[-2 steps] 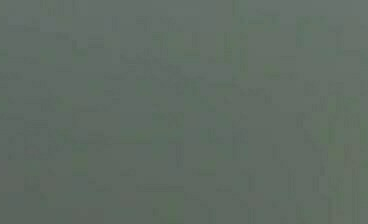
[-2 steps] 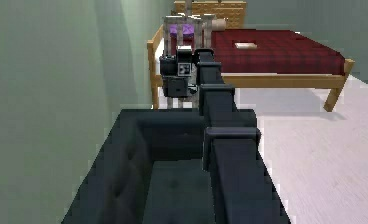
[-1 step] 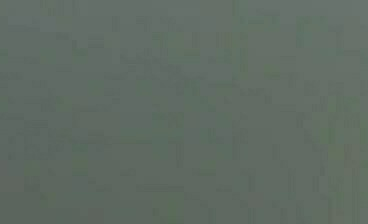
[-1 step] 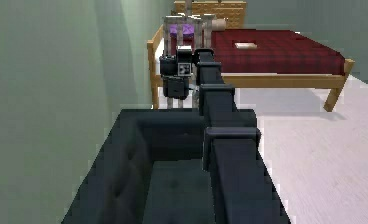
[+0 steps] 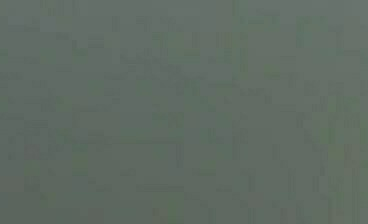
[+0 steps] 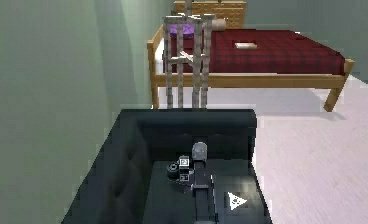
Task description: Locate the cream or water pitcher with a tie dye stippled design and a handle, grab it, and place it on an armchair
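Item 1: grey-green wall (image 5: 182,110), plain across my forward view and running down the arm side view's left.
Item 2: bed (image 6: 282,50), wooden frame and dark red cover, at the arm side view's top right.
Item 3: pale floor (image 6: 312,150) between the bed and the nearer furniture.
Item 4: black armchair (image 6: 142,150), tufted back, against the wall at the bottom of the arm side view.
Item 5: tall, thin-legged stand (image 6: 187,80) just beyond the armchair, beside the bed's corner.
Item 6: arm (image 6: 204,200), a dark bar reaching over the armchair seat.
Item 7: gripper (image 6: 182,168) above the seat. I cannot tell how its fingers are set or whether it holds anything.
Item 8: small grey rounded object (image 6: 199,151) at the gripper's end, over the seat. I cannot confirm it is the pitcher.
Item 9: purple thing (image 6: 182,33) behind the stand's top.
Item 10: pale flat item (image 6: 242,45) on the bed cover.
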